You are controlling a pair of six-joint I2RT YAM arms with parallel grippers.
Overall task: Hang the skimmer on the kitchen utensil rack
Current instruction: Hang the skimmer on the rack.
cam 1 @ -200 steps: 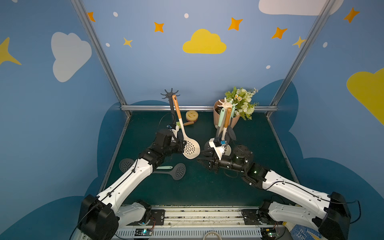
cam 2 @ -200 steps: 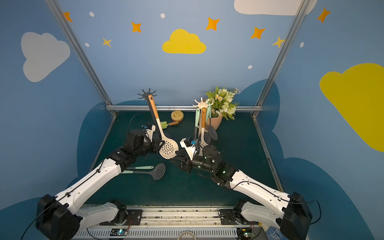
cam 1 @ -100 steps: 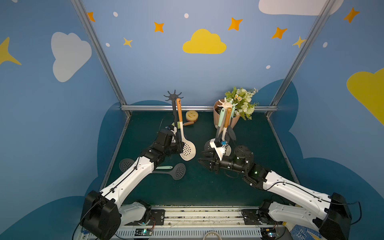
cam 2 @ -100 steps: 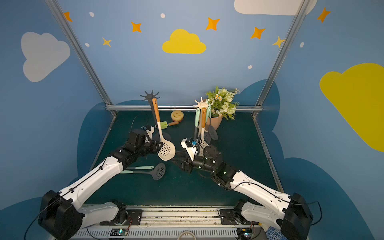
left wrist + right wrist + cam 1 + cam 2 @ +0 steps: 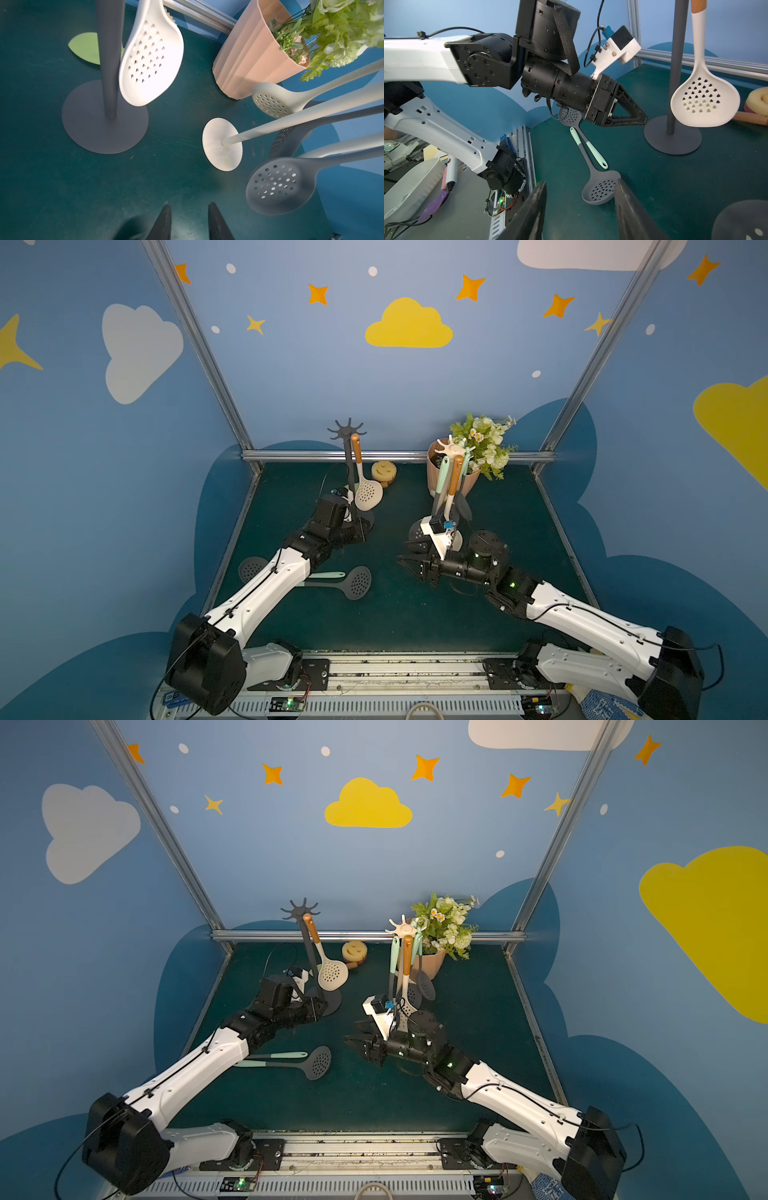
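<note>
Cream skimmer, orange handle, hangs from a prong of the dark rack, its head clear of the surface. Low beside the rack's base: left gripper, jaws narrowly apart, empty. Well apart: right gripper, wide, empty. Likely the release step. Withdraw straight and low, away from pole and head; a nudge could swing the skimmer off.
</note>
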